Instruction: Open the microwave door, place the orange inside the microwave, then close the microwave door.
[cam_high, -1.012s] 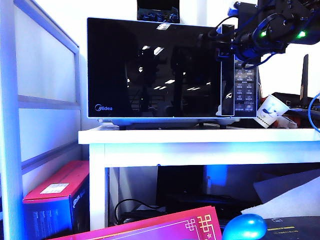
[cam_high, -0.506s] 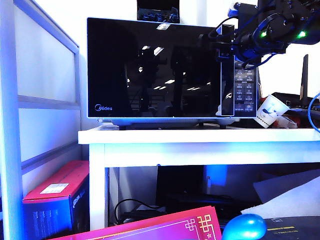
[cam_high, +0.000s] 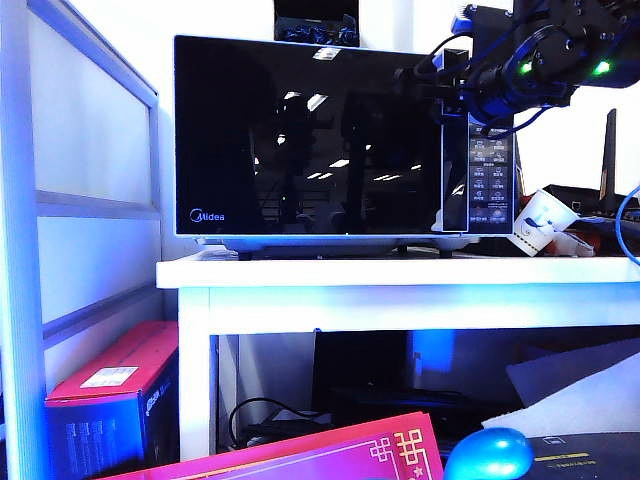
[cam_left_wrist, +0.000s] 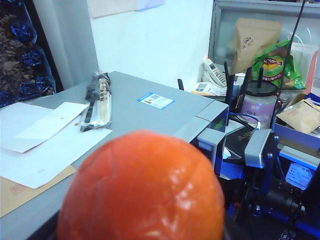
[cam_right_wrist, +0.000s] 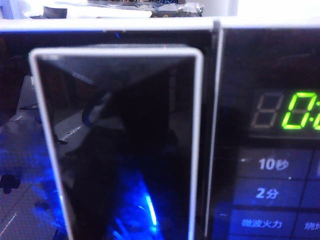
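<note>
Glossy black glass of the microwave door (cam_high: 310, 135) fills the front of the microwave (cam_high: 480, 230), and the door stands shut, flush with the button panel (cam_high: 490, 180) at its right in the exterior view. The microwave sits on a white desk (cam_high: 400, 275).

High at the microwave's upper right corner, the right claw (cam_high: 440, 72) is at the seam between door and panel. The right wrist view looks straight at the door's handle strip (cam_right_wrist: 120, 140), a tall dark bar with a pale outline, just beside the panel, where a green digital display (cam_right_wrist: 300, 110) glows. No fingers show in that view, and in the exterior view the tips are too dark against the glass, so I cannot tell whether this claw is spread or pinching the door.

The orange (cam_left_wrist: 142, 187) is in the left claw (cam_left_wrist: 142, 235), pressed close under the left wrist camera and filling the lower part of that view; the claw is closed around the fruit, its fingers hidden behind it. Beyond it lies the grey top of the microwave, with sheets of paper (cam_left_wrist: 45, 140) and a wrapped bundle (cam_left_wrist: 97, 100) on it.

Beside the desk sits a red cardboard box (cam_high: 115, 400), and a glossy blue rounded object (cam_high: 490, 455) lies in the near foreground.
</note>
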